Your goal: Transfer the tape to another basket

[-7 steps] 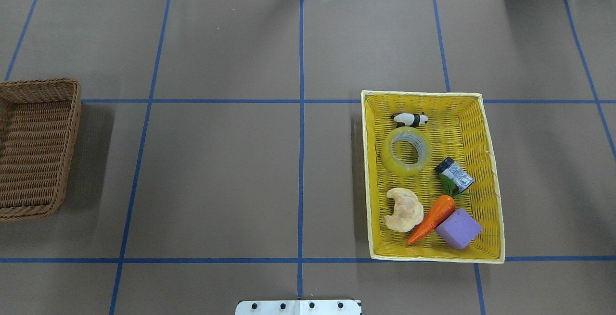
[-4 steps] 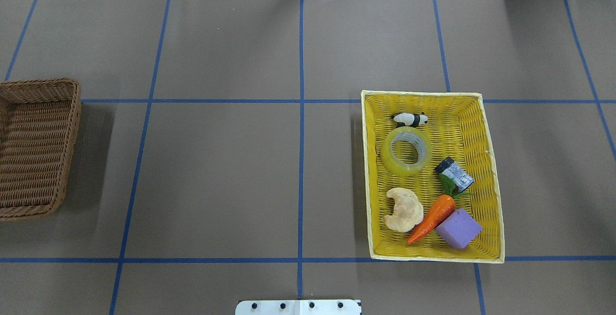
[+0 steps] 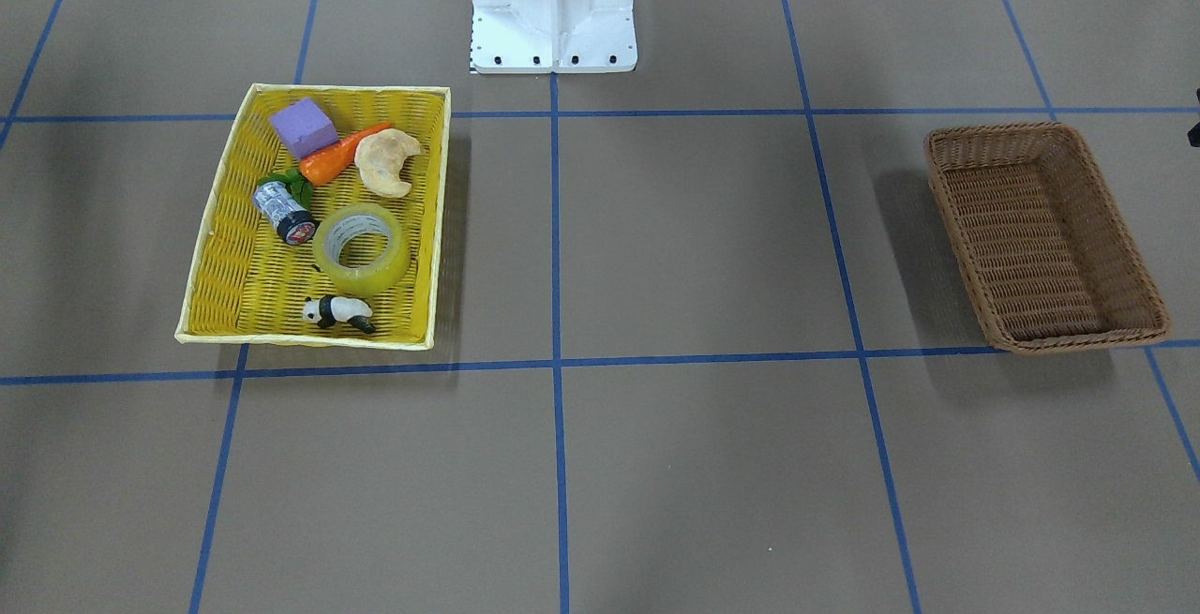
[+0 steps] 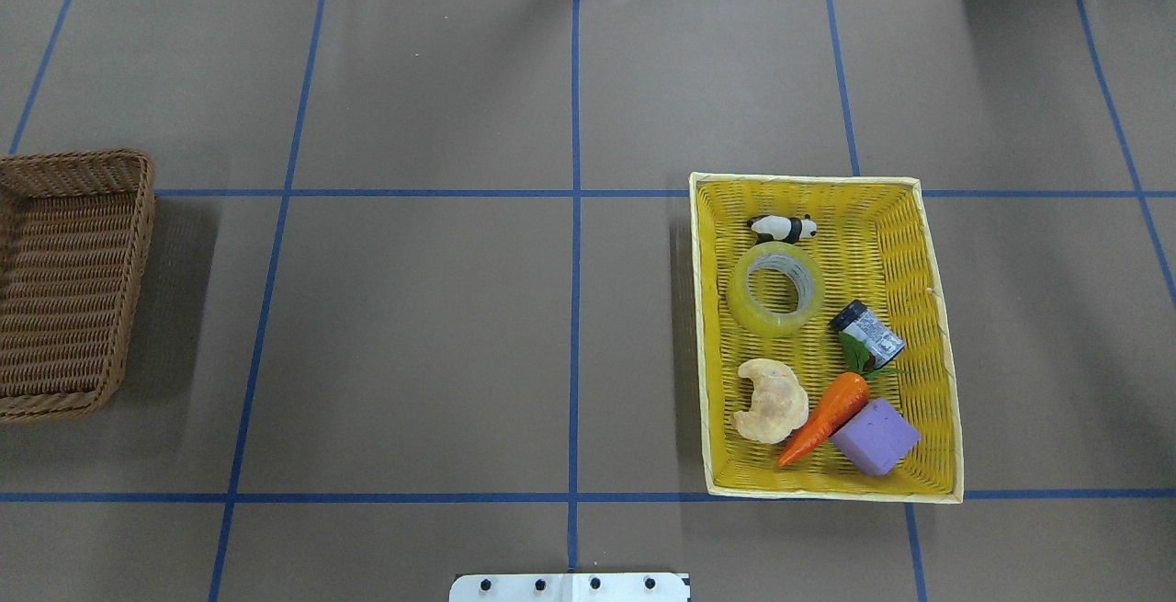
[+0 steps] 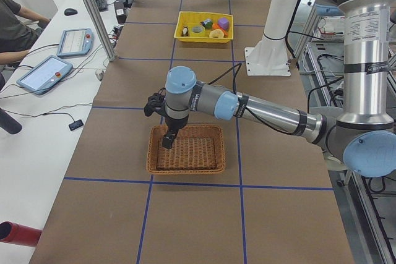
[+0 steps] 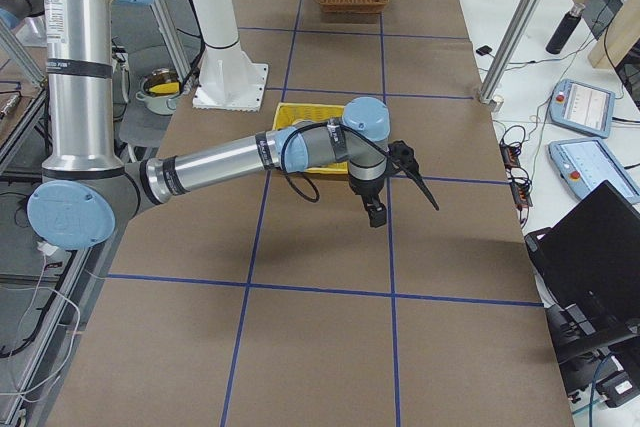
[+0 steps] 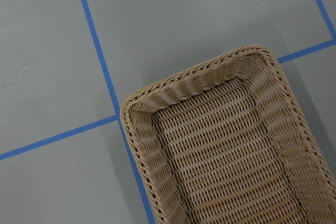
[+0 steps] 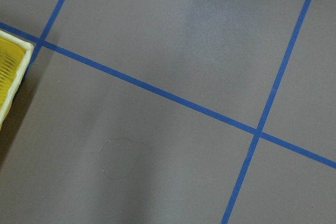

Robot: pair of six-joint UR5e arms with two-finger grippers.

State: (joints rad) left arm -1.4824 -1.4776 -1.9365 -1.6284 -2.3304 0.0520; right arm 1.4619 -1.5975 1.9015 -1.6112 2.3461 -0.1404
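Observation:
The tape (image 4: 777, 288), a yellowish translucent roll with a pale core, lies flat in the yellow woven tray (image 4: 703, 354); it also shows in the front view (image 3: 362, 249). The dark brown wicker basket (image 4: 140, 225) stands at the table's left end with nothing in it, as the front view (image 3: 945, 187) and the left wrist view (image 7: 194, 80) also show. My left gripper (image 5: 167, 142) hangs over that basket's rim. My right gripper (image 6: 376, 215) hangs over bare table beside the yellow tray. Both show only in the side views, so I cannot tell whether they are open or shut.
The yellow tray also holds a panda figure (image 4: 783, 228), a small silver cylinder with a black cap (image 4: 866, 335), a croissant (image 4: 772, 401), a carrot (image 4: 825, 417) and a purple block (image 4: 876, 437). The robot's white base (image 3: 554, 9) stands at the table's near middle edge.

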